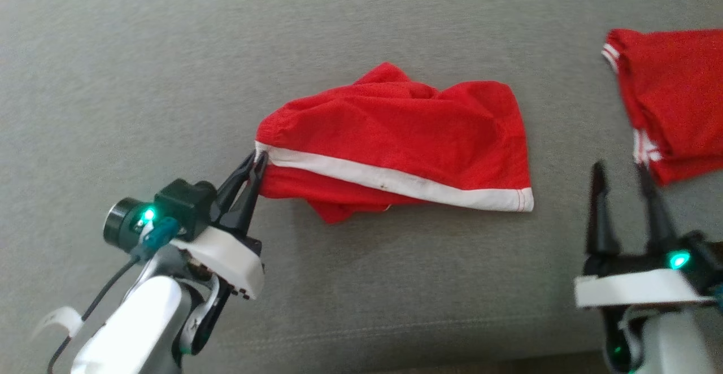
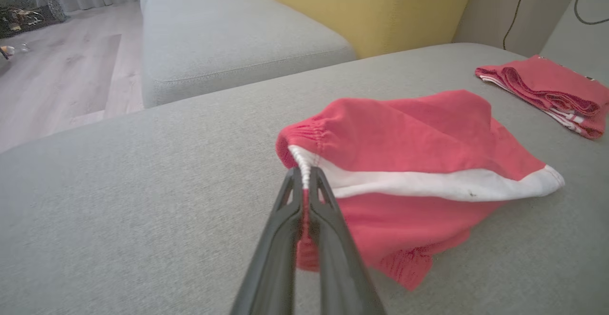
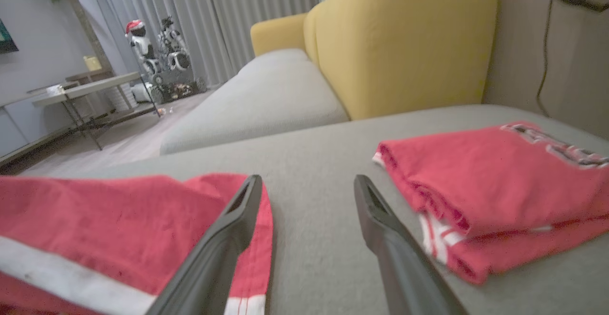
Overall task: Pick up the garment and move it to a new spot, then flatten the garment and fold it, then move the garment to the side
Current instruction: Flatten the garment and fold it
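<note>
Red cotton shorts with a gathered waistband and a broad white band lie crumpled near the middle of the grey woven sofa cushion. In the head view the white band runs across them from about 9 o'clock down towards 4 o'clock. From where I stand, the left gripper sits at roughly 8 o'clock of the shorts, clamped tight on the corner where the white band meets the waistband. The left wrist view shows its two dark fingers pinching that white edge with no gap between them. The corner looks raised a little, while the rest of the cloth rests on the cushion. The right gripper is at about 4 o'clock of the shorts, spread wide and holding nothing, with bare grey fabric between its tips. In its own wrist view one finger crosses the hem of the shorts, but I cannot tell whether it touches. A second red garment with white stripes, folded flat, lies at 2 o'clock of the shorts and well apart from them, near the right gripper at its 1 o'clock. At 12 o'clock in the wrist views rises a mustard-yellow upholstered backrest, with another grey seat cushion at its 9 o'clock.
</note>
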Tool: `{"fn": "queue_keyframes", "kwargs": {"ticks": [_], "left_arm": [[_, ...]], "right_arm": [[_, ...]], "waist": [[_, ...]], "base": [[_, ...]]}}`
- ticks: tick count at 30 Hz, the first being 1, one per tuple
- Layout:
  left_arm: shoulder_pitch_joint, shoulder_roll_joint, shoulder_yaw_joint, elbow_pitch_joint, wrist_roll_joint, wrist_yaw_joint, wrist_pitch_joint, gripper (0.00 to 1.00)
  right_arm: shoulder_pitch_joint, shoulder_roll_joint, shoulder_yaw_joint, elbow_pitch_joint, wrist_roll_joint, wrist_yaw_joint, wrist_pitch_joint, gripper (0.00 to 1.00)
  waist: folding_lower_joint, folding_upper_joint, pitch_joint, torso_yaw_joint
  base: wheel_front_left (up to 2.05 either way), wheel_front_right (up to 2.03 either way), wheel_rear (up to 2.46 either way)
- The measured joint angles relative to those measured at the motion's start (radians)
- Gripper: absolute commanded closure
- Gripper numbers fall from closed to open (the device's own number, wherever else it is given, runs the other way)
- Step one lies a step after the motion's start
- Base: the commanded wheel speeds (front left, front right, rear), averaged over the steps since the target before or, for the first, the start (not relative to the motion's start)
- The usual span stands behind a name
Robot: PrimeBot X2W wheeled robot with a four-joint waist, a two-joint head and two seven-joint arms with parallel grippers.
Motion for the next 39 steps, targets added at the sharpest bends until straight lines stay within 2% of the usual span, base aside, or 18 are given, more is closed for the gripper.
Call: {"fn": "queue_keyframes", "kwargs": {"ticks": [7,13,18,19,20,21,22,23,24,32,37,39], "left_arm": [[0.001,-0.004,0.027,0.094,-0.012,0.003,-0.087,1.0],[-0.001,-0.013,0.033,0.141,-0.014,0.007,-0.117,1.0],[-0.005,-0.022,0.032,0.163,-0.014,0.006,-0.134,1.0],[-0.007,-0.025,0.031,0.167,-0.014,0.006,-0.134,1.0],[-0.008,-0.027,0.03,0.17,-0.014,0.006,-0.134,1.0],[-0.01,-0.029,0.03,0.174,-0.014,0.005,-0.136,1.0],[-0.012,-0.031,0.03,0.177,-0.014,0.004,-0.139,1.0],[-0.014,-0.032,0.03,0.18,-0.014,0.002,-0.142,1.0],[-0.017,-0.034,0.029,0.183,-0.014,0.0,-0.142,1.0],[-0.023,-0.036,0.031,0.208,-0.014,0.0,-0.152,1.0],[-0.023,-0.037,0.039,0.206,-0.015,-0.001,-0.16,1.0],[-0.022,-0.038,0.049,0.187,-0.035,-0.018,-0.16,1.0]], "right_arm": [[-0.029,0.0,0.094,0.222,-0.006,0.0,0.017,0.0],[-0.057,-0.028,0.221,0.279,0.032,0.0,0.065,0.0],[-0.057,-0.05,0.261,0.305,0.072,0.0,0.091,0.0],[-0.057,-0.054,0.267,0.307,0.076,0.0,0.094,0.04],[-0.058,-0.057,0.272,0.309,0.082,0.0,0.097,0.17],[-0.06,-0.06,0.279,0.311,0.088,0.0,0.101,0.44],[-0.062,-0.063,0.286,0.314,0.096,0.0,0.107,0.62],[-0.065,-0.067,0.293,0.318,0.107,0.0,0.108,0.9],[-0.07,-0.07,0.303,0.324,0.122,0.0,0.121,1.0],[-0.09,-0.116,0.364,0.331,0.176,0.0,0.15,1.0],[-0.089,-0.143,0.361,0.291,0.189,0.0,0.124,1.0],[-0.089,-0.153,0.344,0.25,0.195,0.0,0.109,1.0]], "waist": [[0.0,0.0,0.005,0.07],[0.0,0.0,0.019,0.084],[0.0,0.0,0.028,0.084],[0.0,0.0,0.03,0.084],[0.0,0.0,0.031,0.084],[0.0,0.0,0.032,0.084],[0.0,0.0,0.033,0.084],[0.0,0.0,0.033,0.083],[0.0,0.0,0.033,0.083],[0.0,0.0,0.015,0.073],[0.0,0.0,-0.016,0.065],[0.0,0.0,-0.029,0.06]], "base": [[0.0,0.0,0.0],[0.0,0.0,0.0],[0.0,0.0,0.0],[0.0,0.0,0.0],[0.0,0.0,0.0],[0.0,0.0,0.0],[0.0,0.0,0.0],[0.0,0.0,0.0],[0.0,0.0,0.0],[0.0,0.0,0.0],[0.0,0.0,0.0],[0.0,0.0,0.0]]}}
